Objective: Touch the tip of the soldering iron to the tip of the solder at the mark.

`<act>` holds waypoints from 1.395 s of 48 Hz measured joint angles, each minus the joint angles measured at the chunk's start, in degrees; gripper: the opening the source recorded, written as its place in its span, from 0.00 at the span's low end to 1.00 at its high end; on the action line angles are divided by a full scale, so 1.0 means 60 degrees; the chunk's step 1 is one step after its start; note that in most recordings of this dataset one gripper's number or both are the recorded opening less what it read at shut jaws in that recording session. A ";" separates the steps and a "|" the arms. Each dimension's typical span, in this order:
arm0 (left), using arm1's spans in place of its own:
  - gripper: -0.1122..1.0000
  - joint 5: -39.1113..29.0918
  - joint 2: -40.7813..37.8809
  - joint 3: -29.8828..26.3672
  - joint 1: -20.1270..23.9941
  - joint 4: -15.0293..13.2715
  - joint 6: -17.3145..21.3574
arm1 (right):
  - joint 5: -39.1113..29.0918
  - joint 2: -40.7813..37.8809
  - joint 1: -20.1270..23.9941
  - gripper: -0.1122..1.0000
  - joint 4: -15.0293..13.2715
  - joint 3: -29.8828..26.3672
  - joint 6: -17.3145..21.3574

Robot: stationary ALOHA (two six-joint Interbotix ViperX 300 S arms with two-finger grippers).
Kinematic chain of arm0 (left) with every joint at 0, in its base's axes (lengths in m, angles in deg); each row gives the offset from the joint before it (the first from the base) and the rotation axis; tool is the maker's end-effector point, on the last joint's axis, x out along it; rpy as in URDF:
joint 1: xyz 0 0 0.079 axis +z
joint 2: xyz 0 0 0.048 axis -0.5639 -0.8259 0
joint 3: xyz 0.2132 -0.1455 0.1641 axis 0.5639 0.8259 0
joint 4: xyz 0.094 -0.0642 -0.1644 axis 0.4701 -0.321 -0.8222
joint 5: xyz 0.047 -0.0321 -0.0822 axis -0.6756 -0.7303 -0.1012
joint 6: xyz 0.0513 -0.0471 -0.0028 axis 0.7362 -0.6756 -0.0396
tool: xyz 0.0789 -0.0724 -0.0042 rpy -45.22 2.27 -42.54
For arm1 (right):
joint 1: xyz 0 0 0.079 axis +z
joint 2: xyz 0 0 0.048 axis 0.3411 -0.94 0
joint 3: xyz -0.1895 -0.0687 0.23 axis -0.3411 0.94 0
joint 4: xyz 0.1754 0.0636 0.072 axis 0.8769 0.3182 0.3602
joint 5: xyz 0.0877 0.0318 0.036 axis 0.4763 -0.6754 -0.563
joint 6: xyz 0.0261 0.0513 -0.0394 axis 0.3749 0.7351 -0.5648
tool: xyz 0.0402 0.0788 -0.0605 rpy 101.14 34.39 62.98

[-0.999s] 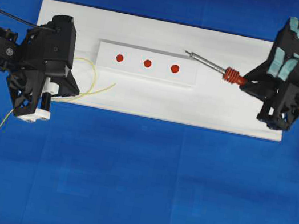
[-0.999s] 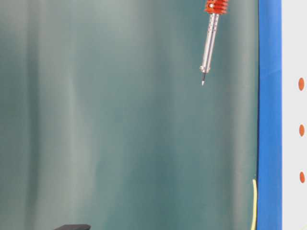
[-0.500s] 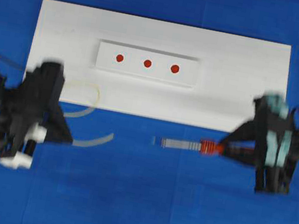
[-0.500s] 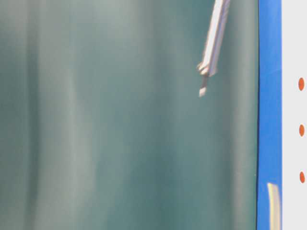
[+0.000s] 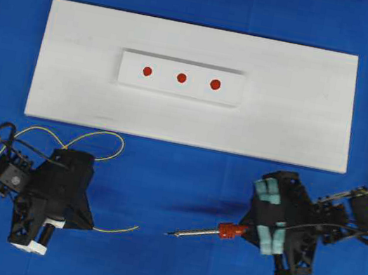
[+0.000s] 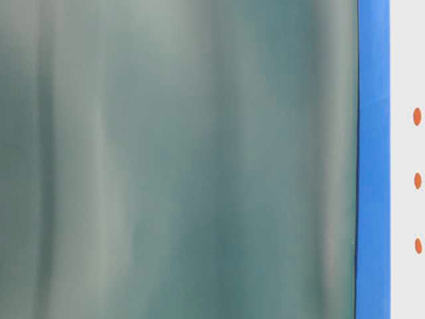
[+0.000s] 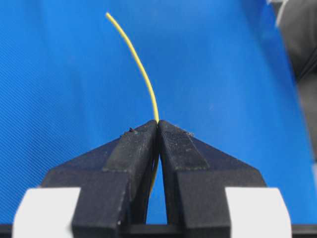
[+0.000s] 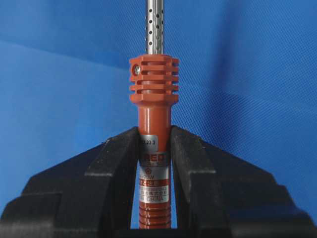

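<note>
Both arms hang over the blue cloth (image 5: 215,0) on the near side of the white board (image 5: 297,100), clear of it. The left gripper (image 7: 158,130) has its black jaws pressed together on the solder (image 7: 136,64), the thin yellow wire pinched right at the jaw tips, its free end curving up and away over the cloth. From overhead, that free end (image 5: 118,230) pokes out of the left gripper (image 5: 77,215) towards the right, while the rest of the wire loops back near the board's near edge. The right gripper (image 8: 154,148) clamps the soldering iron (image 8: 154,84) around its orange-red body just below the ribbed collar, the perforated silver shaft running straight out ahead. Overhead, the soldering iron (image 5: 199,233) points left, its tip close to the solder's end but with a gap between them. Both tips sit well apart from the raised white strip (image 5: 230,96) on the board with its three red marks (image 5: 181,78). The table-level view shows only the board's edge and the marks.
</note>
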State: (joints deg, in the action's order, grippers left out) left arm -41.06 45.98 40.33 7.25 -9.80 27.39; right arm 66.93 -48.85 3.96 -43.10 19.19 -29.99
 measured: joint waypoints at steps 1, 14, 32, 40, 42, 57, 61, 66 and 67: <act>0.12 0.0088 -0.0117 0.0015 -0.0015 0.0000 0.0015 | 0.0059 -0.0146 0.0000 0.16 0.0000 -0.0059 0.0000; 0.12 0.0483 -0.0688 0.0308 -0.0015 0.0000 0.0015 | 0.0337 -0.1055 0.0059 0.16 0.0000 -0.0483 0.0000; 0.13 0.0352 -0.0688 0.0337 0.0088 0.0000 0.0059 | 0.0337 -0.1099 0.0059 0.34 0.0029 -0.0542 0.0015; 0.47 0.0293 -0.0615 0.0264 0.0103 0.0000 0.0015 | 0.0293 -0.1084 -0.0044 0.81 0.0044 -0.0630 0.0015; 0.59 0.0190 -0.0513 0.0234 0.0117 0.0000 0.0059 | 0.0176 -0.1025 -0.0073 0.90 0.0044 -0.0674 0.0000; 0.85 -0.2168 0.1509 -0.0146 0.0352 0.0000 0.0864 | -0.1626 0.0923 -0.0366 0.87 -0.0425 -0.1128 -0.0103; 0.85 -0.2915 0.2241 -0.0161 0.0586 0.0000 0.1260 | -0.2036 0.1538 -0.0601 0.86 -0.0820 -0.1201 -0.0103; 0.85 -0.3442 0.3047 -0.0059 0.0937 0.0000 0.1641 | -0.2402 0.2300 -0.1113 0.86 -0.1274 -0.1216 -0.0117; 0.84 -0.3501 0.3193 0.0000 0.0996 0.0000 0.1729 | -0.2476 0.2490 -0.1260 0.86 -0.1392 -0.1216 -0.0117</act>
State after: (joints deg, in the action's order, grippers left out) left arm -62.07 65.14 40.33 13.23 -9.80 37.77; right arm 52.07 -33.91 -3.59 -51.45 11.90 -30.70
